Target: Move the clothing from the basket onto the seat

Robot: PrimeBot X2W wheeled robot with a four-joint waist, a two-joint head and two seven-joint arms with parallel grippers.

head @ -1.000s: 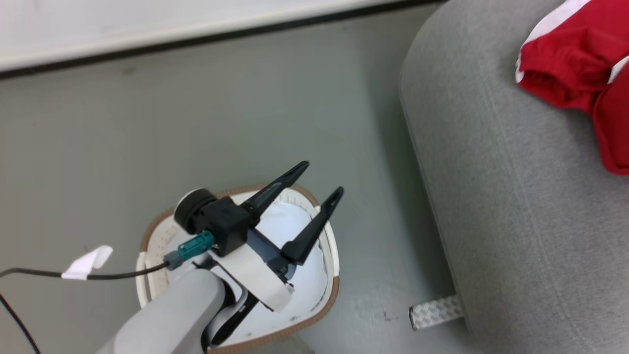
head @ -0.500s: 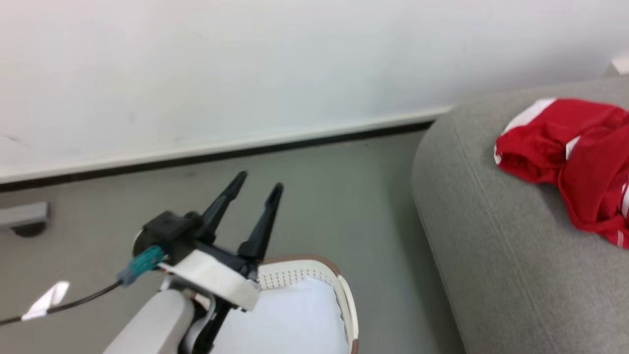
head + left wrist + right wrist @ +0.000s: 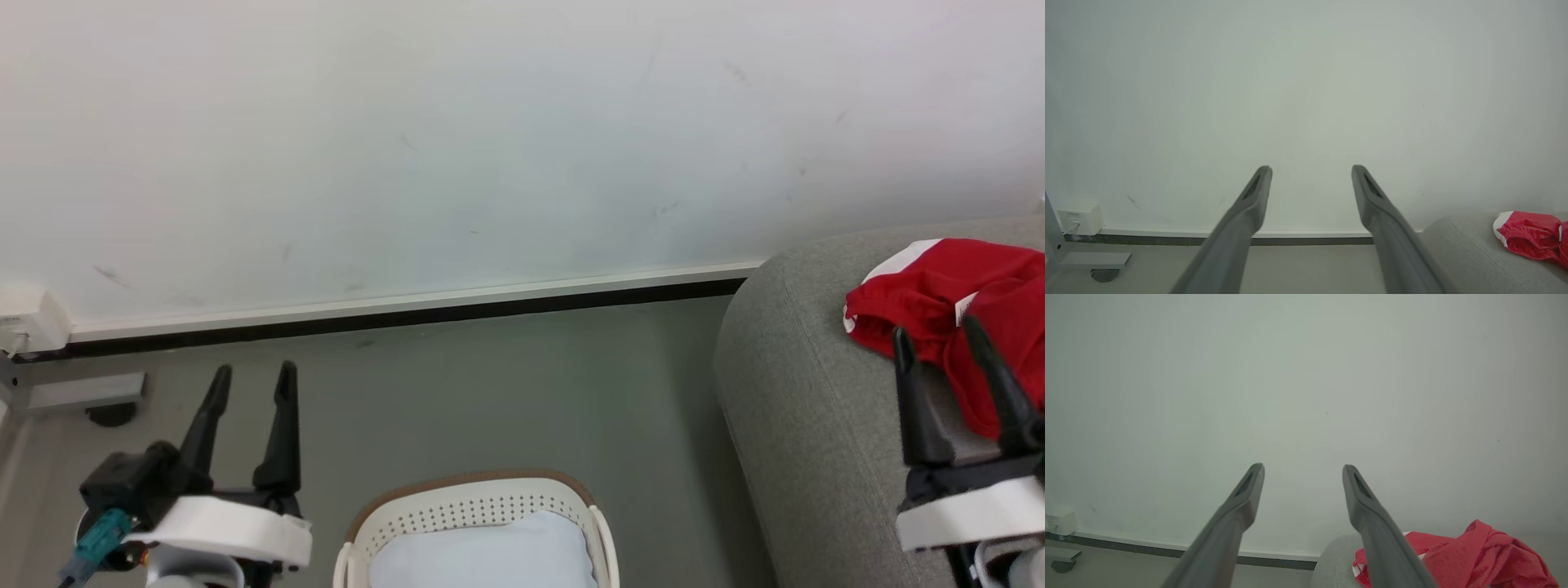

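Observation:
Red clothing [image 3: 963, 310] with white trim lies bunched on the grey sofa seat [image 3: 816, 400] at the right; it also shows in the left wrist view [image 3: 1531, 241] and the right wrist view [image 3: 1457, 559]. The cream basket [image 3: 473, 506] with a brown rim stands on the floor at bottom centre and holds a pale bluish-white pad [image 3: 490, 555]; no red garment shows in it. My left gripper [image 3: 251, 384] stands open to the left of the basket, fingers pointing at the wall. My right gripper [image 3: 939, 339] stands open in front of the clothing, holding nothing.
A white wall [image 3: 490, 147] with a dark baseboard [image 3: 408, 314] runs across the back. A grey floor [image 3: 506, 392] lies between the basket and the sofa. A white box [image 3: 28, 318] and a grey bracket with a caster [image 3: 82, 396] sit at the far left.
The head camera has tilted up, so the wall now fills the top. My left gripper has left the basket and drawn back to its left. My right gripper has come into view.

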